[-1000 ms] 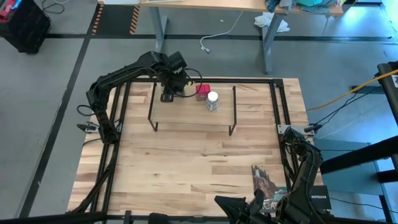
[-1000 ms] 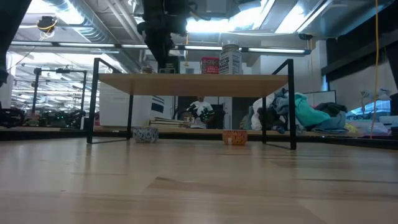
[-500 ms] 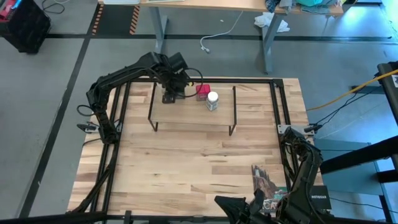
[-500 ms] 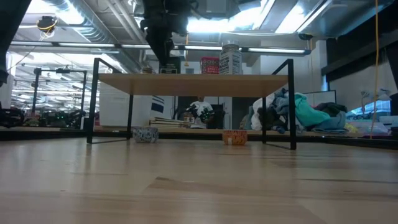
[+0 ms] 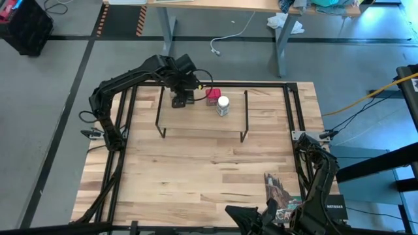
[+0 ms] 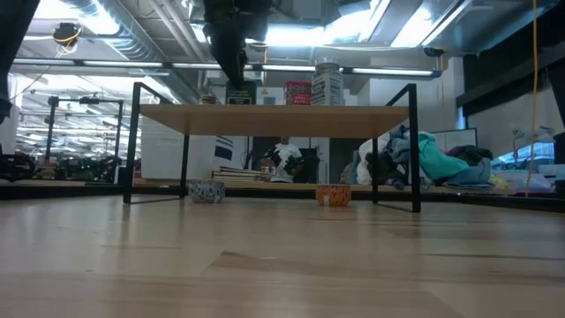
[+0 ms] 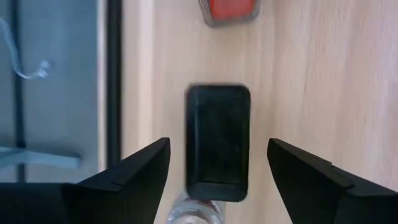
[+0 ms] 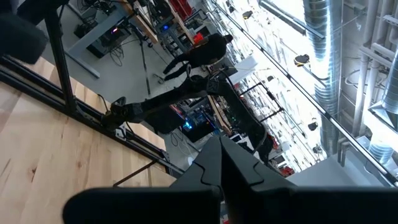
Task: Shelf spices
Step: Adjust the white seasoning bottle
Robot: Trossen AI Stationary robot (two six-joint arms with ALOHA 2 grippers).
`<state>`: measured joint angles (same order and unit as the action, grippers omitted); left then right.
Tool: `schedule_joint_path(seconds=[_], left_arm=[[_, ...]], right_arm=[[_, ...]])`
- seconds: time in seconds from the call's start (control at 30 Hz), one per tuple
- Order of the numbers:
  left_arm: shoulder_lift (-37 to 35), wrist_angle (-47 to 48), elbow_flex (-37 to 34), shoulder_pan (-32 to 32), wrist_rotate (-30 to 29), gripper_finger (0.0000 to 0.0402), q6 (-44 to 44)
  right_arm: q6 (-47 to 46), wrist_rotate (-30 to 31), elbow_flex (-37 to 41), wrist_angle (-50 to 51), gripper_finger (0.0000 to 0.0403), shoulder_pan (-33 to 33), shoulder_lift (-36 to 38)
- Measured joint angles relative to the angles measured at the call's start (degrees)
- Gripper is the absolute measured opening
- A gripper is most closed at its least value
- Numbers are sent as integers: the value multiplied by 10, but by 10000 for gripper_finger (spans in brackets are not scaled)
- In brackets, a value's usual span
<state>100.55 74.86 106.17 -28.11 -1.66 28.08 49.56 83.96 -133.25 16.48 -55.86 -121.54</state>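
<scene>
The shelf (image 5: 202,121) stands at the table's far middle. On its plank stand the dark square tin (image 7: 219,140), the red square tin (image 5: 212,95) and the white-capped clear jar (image 5: 223,106). All three also show in the low view: the dark tin (image 6: 240,94), the red tin (image 6: 297,93) and the jar (image 6: 327,84). My left gripper (image 7: 219,149) is open above the dark tin, one finger on each side and not touching it. A small round clear thing (image 7: 193,211) lies by the tin; whether it is the tiny jar I cannot tell. My right gripper (image 8: 219,155) is shut at the table's near right.
A printed booklet (image 5: 277,189) lies at the table's near right by the parked right arm. In the low view a small patterned bowl (image 6: 206,190) and an orange box (image 6: 333,195) show under the shelf plank. The shelf's right end (image 5: 232,124) is bare.
My left gripper has risen a little off the dark tin and shifted slightly toward the table's right. The tin stays standing on the shelf.
</scene>
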Motion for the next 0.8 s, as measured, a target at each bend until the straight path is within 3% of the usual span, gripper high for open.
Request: schedule_joint_path(seconds=[0.27, 0.47, 0.63, 0.8], left_arm=[[-78, -73, 0, 24, -17, 264, -7], [-158, -127, 0, 90, 10, 265, -69], [-204, -171, 0, 181, 11, 265, -104], [-229, -207, 0, 268, -11, 251, -120]], right_arm=[[1, -6, 0, 0, 1, 1, 0], [-47, -26, 0, 19, 1, 35, 0], [-184, -100, 0, 151, 1, 85, 0], [-474, -183, 1, 433, 1, 154, 15]])
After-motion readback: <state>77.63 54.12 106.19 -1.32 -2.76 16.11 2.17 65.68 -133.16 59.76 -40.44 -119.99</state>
